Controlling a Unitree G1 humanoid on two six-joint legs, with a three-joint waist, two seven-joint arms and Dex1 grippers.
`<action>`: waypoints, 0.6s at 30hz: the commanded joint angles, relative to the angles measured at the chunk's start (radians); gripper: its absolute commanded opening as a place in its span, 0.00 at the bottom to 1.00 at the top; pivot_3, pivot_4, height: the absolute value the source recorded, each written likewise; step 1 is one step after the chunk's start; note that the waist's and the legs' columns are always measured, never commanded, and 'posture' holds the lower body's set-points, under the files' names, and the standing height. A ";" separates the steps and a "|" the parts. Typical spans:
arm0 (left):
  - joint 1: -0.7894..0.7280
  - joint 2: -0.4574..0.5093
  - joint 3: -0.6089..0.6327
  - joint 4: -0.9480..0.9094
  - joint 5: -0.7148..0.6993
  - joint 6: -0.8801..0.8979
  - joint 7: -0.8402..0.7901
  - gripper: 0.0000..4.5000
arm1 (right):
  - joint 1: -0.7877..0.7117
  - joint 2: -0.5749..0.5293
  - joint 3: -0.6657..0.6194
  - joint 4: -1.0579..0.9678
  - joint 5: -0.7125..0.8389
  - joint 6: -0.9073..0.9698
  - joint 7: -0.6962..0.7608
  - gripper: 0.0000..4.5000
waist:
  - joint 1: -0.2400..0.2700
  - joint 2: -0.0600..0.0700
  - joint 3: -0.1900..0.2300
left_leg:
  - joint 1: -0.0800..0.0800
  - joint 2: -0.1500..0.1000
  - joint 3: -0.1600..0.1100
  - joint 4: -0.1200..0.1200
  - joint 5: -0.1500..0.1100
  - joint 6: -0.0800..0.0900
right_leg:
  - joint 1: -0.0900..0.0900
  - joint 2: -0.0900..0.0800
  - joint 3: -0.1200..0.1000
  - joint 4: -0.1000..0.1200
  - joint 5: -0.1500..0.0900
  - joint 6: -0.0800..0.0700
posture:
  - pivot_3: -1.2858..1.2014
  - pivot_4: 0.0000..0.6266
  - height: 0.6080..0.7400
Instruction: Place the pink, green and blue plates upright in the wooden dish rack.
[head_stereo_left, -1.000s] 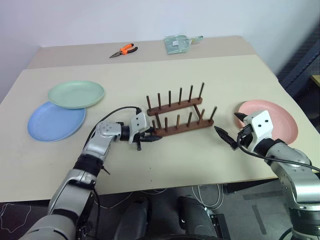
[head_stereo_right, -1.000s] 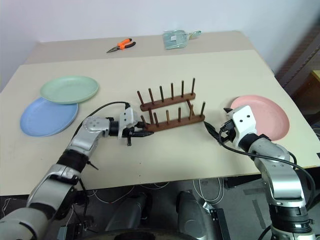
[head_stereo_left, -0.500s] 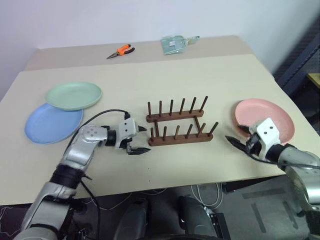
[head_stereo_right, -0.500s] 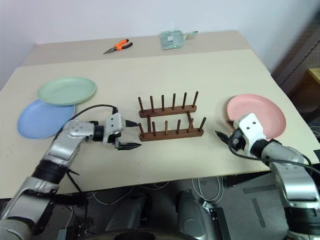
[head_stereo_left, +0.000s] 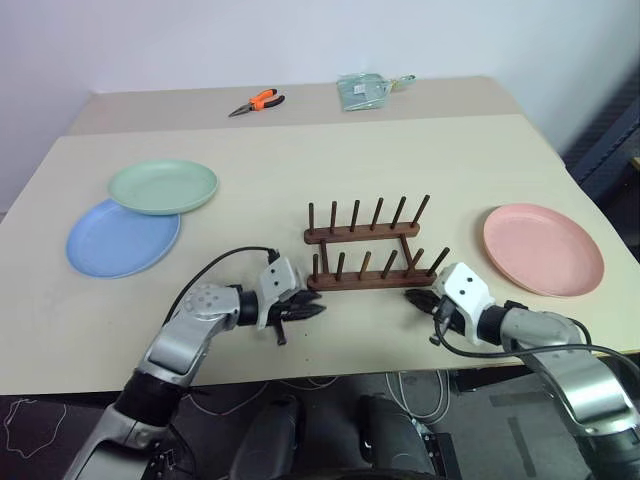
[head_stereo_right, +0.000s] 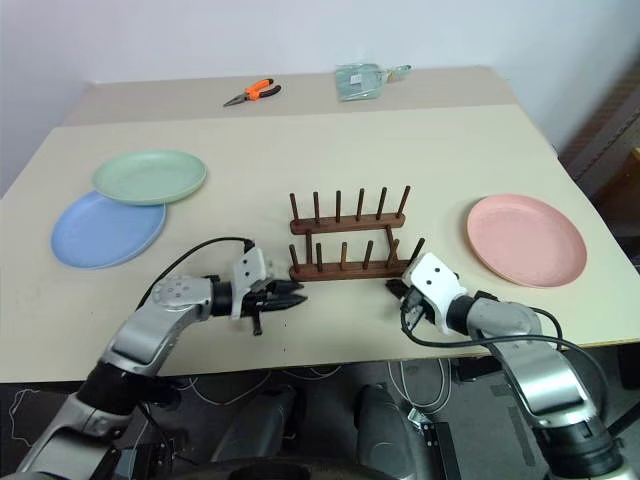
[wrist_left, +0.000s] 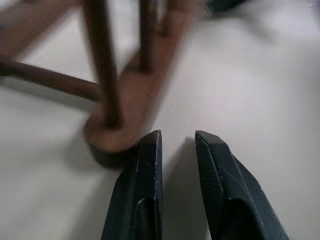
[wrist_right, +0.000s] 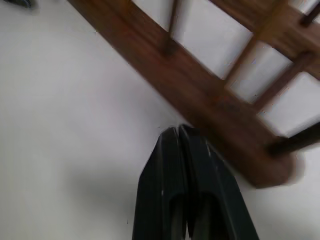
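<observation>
A: The wooden dish rack (head_stereo_left: 368, 252) stands empty near the middle of the table (head_stereo_left: 300, 160), with both claws at its near rail. How do they stand?

B: The left gripper (head_stereo_left: 308, 310) sits at the rack's left end, fingers (wrist_left: 142, 190) parted by a narrow gap with nothing between them; one fingertip is right against the rounded end of the near rail. The right gripper (head_stereo_left: 415, 297) is at the right end, its 2 fingers (wrist_right: 172, 185) pressed together, empty, tips at the edge of that rail.

A: And the plates?

B: All 3 lie flat on the table. The pink plate (head_stereo_left: 543, 249) is to the right of the rack, well apart from it. The green plate (head_stereo_left: 162, 186) overlaps the far edge of the blue plate (head_stereo_left: 122, 237), both far left.

A: Anything else?

B: Orange-handled pliers (head_stereo_left: 253, 102) and a clear packet (head_stereo_left: 362, 90) lie at the far edge.
</observation>
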 joint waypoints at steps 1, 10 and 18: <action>-0.050 -0.033 0.030 0.158 0.076 -0.035 0.150 0.24 | -0.086 0.048 0.013 0.102 -0.074 -0.031 -0.085 0.00 | -0.004 -0.001 -0.001 | 0.001 0.000 0.000 0.000 0.000 0.000 | 0.000 0.000 0.000 0.000 0.000 0.000 | 0.52 0.24 0.98; -0.166 -0.106 0.049 0.359 0.085 -0.127 0.230 0.24 | -0.287 0.147 0.029 0.376 -0.154 -0.117 -0.171 0.00 | -0.007 -0.001 -0.002 | 0.007 0.000 0.000 -0.002 0.000 0.000 | 0.005 0.001 0.000 0.001 0.002 0.003 | 0.52 0.24 0.98; -0.160 -0.110 0.041 0.373 0.091 -0.157 0.228 0.23 | -0.300 0.160 0.006 0.405 -0.158 -0.151 -0.175 0.19 | -0.010 -0.001 -0.003 | 0.008 0.000 0.000 -0.002 0.000 0.000 | 0.006 0.001 0.000 0.001 0.002 0.003 | 0.52 0.24 0.98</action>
